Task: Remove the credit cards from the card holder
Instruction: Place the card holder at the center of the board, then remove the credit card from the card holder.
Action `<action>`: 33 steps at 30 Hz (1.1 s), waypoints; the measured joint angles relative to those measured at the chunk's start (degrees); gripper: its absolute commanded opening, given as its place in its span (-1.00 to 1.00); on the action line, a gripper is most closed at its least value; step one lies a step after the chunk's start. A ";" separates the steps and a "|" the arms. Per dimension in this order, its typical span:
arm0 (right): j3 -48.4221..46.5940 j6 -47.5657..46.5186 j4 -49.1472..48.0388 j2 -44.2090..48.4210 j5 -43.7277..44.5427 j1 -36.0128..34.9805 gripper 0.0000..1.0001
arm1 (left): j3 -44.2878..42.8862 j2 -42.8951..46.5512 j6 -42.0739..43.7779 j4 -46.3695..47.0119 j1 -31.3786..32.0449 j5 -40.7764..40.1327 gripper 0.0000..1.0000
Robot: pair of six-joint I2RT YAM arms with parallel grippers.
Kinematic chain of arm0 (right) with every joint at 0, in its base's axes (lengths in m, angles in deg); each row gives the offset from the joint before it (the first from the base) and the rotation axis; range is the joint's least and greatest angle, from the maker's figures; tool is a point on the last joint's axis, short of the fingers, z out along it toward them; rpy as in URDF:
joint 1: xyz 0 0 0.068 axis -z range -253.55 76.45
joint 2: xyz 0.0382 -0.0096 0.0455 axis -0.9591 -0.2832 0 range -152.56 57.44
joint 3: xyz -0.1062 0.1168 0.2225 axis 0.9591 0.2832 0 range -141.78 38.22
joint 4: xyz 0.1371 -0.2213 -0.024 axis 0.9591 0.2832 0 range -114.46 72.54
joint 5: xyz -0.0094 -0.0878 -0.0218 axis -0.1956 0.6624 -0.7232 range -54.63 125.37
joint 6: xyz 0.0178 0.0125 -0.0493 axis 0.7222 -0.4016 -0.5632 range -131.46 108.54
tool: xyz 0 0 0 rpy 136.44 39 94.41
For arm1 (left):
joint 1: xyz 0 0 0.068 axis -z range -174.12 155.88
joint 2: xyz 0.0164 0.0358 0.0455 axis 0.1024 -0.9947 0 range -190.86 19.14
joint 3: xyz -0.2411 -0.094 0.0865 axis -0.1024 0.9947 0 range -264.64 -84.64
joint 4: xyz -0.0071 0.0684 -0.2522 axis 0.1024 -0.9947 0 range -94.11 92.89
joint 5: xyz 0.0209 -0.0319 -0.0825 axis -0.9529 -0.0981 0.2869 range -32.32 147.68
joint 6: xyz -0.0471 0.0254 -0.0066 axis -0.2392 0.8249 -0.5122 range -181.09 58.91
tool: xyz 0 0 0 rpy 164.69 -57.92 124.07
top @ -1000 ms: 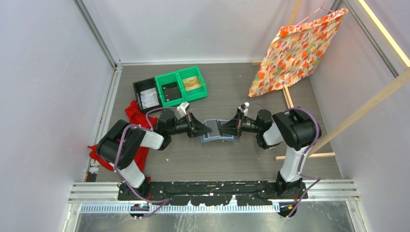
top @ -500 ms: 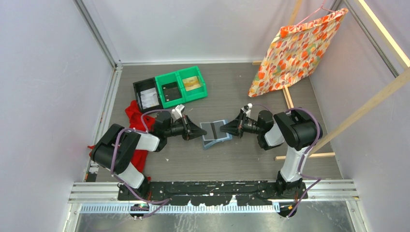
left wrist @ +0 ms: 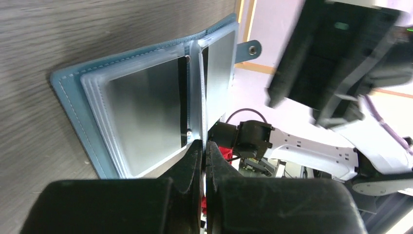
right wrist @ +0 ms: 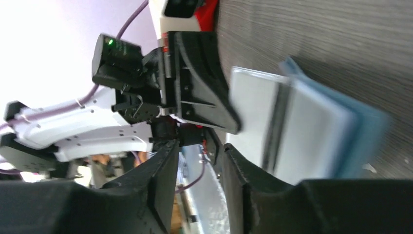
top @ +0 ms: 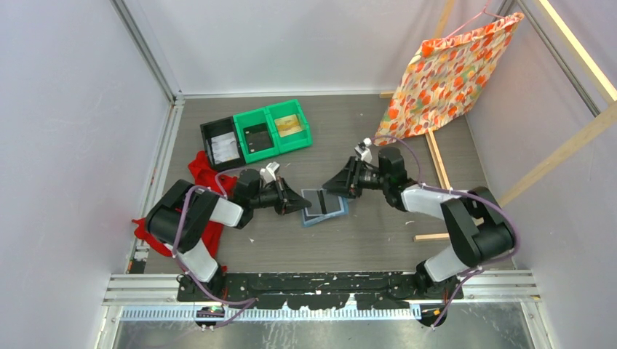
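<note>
The card holder point(top: 324, 206) is lying open on the tabletop point(top: 364, 240) about midway between the two arms, with a dark card point(top: 317, 201) showing on its left leaf. From the left wrist view you can see grey cards sitting in the clear sleeves point(left wrist: 146, 117), so as far as I can tell nothing's actually out yet.

The left pincer point(top: 300, 203) is down at the holder's left edge with its fingers pressed together. It looks pinched on the edge of a sleeve leaf or a card, but I honestly can't tell which from these shots. The right pincer point(top: 333, 185) is low and close by the holder's right edge, not touching it, fingers a little way apart with nothing between them.

So my read: this is the holding-it-steady step, left arm pinning the wallet while the right gets set to go in.

Next move probably needs the right pincer to stay low, line up with a card's exposed edge, nip it thin and slide it out along the sleeve, not upward. Those sleeves look floppy, so the holder could drag along.

Green bins point(top: 273, 129) sit further back.
</note>
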 measured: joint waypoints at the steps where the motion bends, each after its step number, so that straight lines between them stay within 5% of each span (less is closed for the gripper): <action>1: -2.47 -3.63 5.53 1.84 1.44 -1.27 -0.09 | 0.00 -1.09 0.07 0.24 0.00 0.02 -0.99; 10: -6.47 -14.45 22.01 -1.79 7.34 -3.87 -0.13 | 0.00 -11.63 -1.49 6.97 0.00 0.74 -0.88; 15: -5.51 -14.62 22.95 -6.03 8.20 -4.46 -0.17 | -0.02 -13.75 -2.21 9.97 0.00 1.25 -0.56; 22: -4.98 -14.32 20.35 -10.08 8.00 -4.68 -0.20 | -0.02 -14.05 -2.43 11.34 0.00 1.25 -0.46; 28: -4.92 -14.10 18.43 -11.06 7.50 -4.66 -0.21 | 0.04 -14.05 -2.45 11.98 0.00 0.72 -0.55; 33: -4.92 -13.90 17.66 -11.50 7.23 -4.68 -0.22 | 0.48 -14.05 -2.80 12.15 0.00 -0.26 -0.94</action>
